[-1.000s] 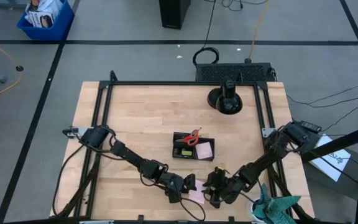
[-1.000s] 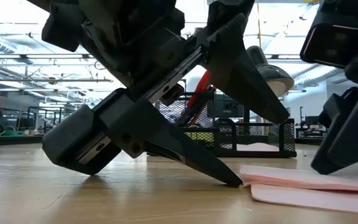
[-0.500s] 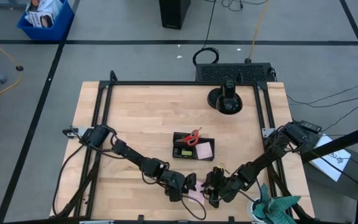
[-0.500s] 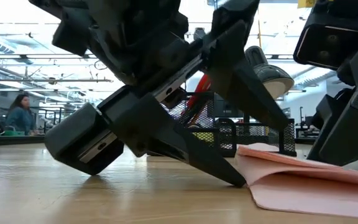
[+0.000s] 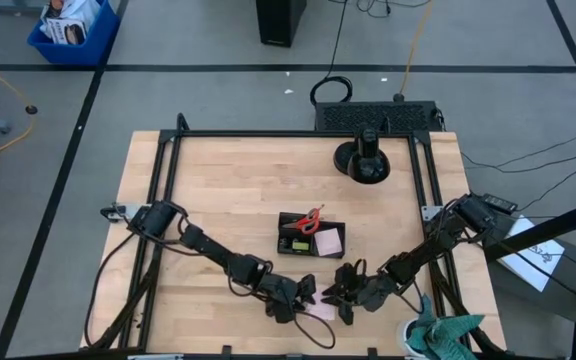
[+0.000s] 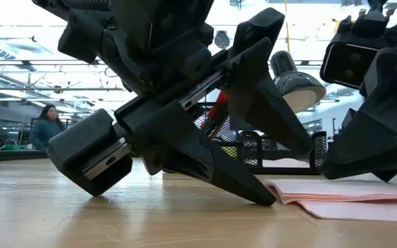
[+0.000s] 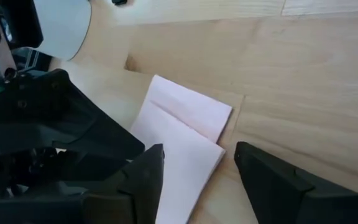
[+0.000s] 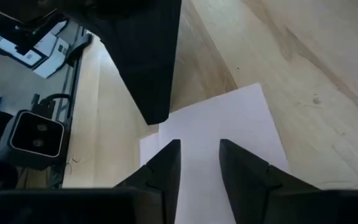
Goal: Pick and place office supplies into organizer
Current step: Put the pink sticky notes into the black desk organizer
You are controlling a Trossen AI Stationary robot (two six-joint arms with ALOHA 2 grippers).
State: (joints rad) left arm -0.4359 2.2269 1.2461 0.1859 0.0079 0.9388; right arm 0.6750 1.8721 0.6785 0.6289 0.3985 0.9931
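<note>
Both end effectors crowd pink sticky-note pad (image 7: 185, 146) on worktop (image 5: 228, 200) (near front edge), likely for pickup: left end effector (image 7: 197, 180) spread astride; right end effector (image 8: 197, 165) parted above, nothing pinched.

A round black disc-shaped stand (image 5: 364, 160) and crumpled teal-green cloth (image 5: 446, 332) lie well apart from the fingers.

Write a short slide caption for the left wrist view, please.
Left gripper open over a pink sticky-note pad on the wooden table.
</note>
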